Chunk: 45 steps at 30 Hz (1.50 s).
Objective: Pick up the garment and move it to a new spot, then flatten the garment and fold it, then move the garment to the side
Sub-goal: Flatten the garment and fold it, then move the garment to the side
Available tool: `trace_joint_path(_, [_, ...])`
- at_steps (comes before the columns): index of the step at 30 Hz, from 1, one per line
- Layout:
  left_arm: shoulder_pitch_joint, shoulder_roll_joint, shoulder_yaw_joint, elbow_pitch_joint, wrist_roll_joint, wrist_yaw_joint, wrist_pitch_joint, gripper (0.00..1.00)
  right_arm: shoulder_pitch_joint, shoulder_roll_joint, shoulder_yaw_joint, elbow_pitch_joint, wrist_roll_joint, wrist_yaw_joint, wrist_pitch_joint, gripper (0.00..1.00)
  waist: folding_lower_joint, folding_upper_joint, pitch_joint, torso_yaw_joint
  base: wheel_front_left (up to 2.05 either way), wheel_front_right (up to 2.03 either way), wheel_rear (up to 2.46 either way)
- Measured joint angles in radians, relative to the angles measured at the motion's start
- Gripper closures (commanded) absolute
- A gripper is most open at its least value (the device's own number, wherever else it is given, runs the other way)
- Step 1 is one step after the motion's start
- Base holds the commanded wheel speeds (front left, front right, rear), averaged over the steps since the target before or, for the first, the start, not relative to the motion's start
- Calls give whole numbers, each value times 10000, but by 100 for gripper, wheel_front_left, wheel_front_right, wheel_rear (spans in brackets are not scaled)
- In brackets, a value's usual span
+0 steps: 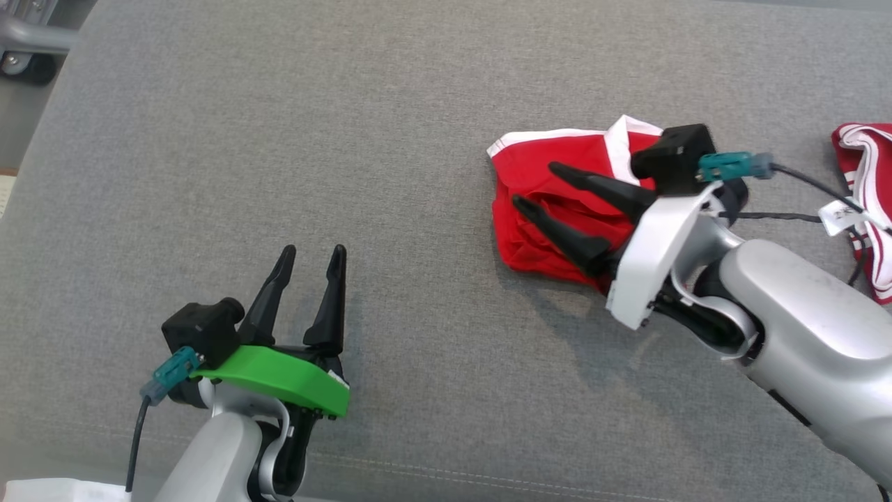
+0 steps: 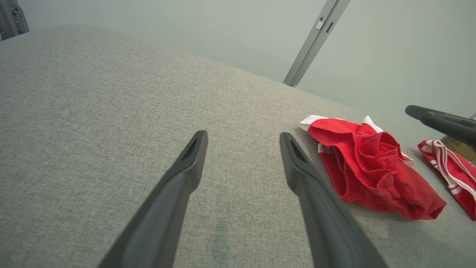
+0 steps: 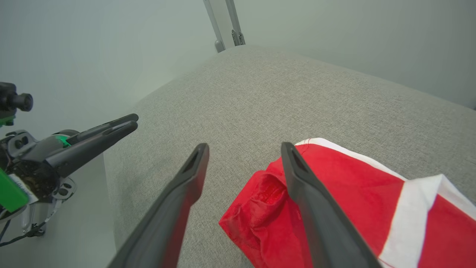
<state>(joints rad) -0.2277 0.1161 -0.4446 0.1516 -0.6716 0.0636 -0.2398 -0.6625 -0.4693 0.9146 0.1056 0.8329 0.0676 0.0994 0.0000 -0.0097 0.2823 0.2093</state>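
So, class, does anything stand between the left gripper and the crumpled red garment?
Nothing visible does. Bare grey upholstery lies between the left gripper and the red garment. The right gripper hangs open above the garment's right part; a second red-and-white garment lies further right.

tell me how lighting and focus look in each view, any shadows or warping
Head view: soft even light, no glare; a faint shadow on the grey surface below the right arm; red garment sharp. Left wrist view: wide-angle bowing of the surface edge. Right wrist view: same bowing; jaws blur near the bottom edge.
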Motion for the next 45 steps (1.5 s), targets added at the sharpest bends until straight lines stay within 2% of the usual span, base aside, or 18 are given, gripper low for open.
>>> trace_joint_path(3, [76, 31, 138, -46, 0, 31, 0, 0, 379, -410, -470, -123, 295, -311, -207, 0, 0, 0, -32, -144, 0, 0, 0])
trace_joint_path(8, [128, 44, 96, -247, 2, 84, -2, 0, 1377, -1547, -1277, 397, 752, -963, -506, 0, 0, 0, 48, -332, 0, 0, 0])
trace_joint_path(11, [126, 40, 15, -372, 40, 84, -2, 0, 1789, -1774, -1570, 719, 1022, -1149, -637, 0, 0, 0, 155, -374, 0, 0, 0])
trace_joint_path(21, [49, -10, -328, -506, 251, 84, 13, 0, 2262, -1685, -2180, 1333, 2228, -1072, -909, 0, 0, 0, 487, -178, 0, 0, 0])
trace_joint_path(28, [11, -75, -389, -374, 253, 84, 12, 0, 2272, -1375, -2353, 1530, 2957, -660, -911, 0, 0, 0, 577, 220, 0, 0, 0])
trace_joint_path(35, [10, -102, -382, -343, 251, 84, 12, 0, 2374, -1074, -2406, 2048, 3534, -410, -706, 0, 0, 0, 590, 526, 0, 0, 0])
trace_joint_path(36, [8, -104, -384, -334, 253, 84, 12, 0, 2371, -934, -2495, 2117, 3708, -347, -704, 59, 0, 0, 590, 546, 0, 0, 0])
trace_joint_path(38, [-4, -134, -410, -272, 251, 82, 12, 0, 2369, -752, -2635, 2203, 4031, -146, -706, 100, 0, 0, 565, 586, 0, 0, 0])
trace_joint_path(43, [-8, -198, -382, -209, 242, 82, 10, 0, 2265, -715, -2686, 1988, 4161, 157, -640, 100, 0, 0, 454, 649, 0, 0, 0])
trace_joint_path(45, [-7, -240, -337, -121, 236, 82, 4, 0, 1987, -926, -2558, 1693, 4015, 268, -462, 100, 0, 0, 377, 656, 0, 0, 0])
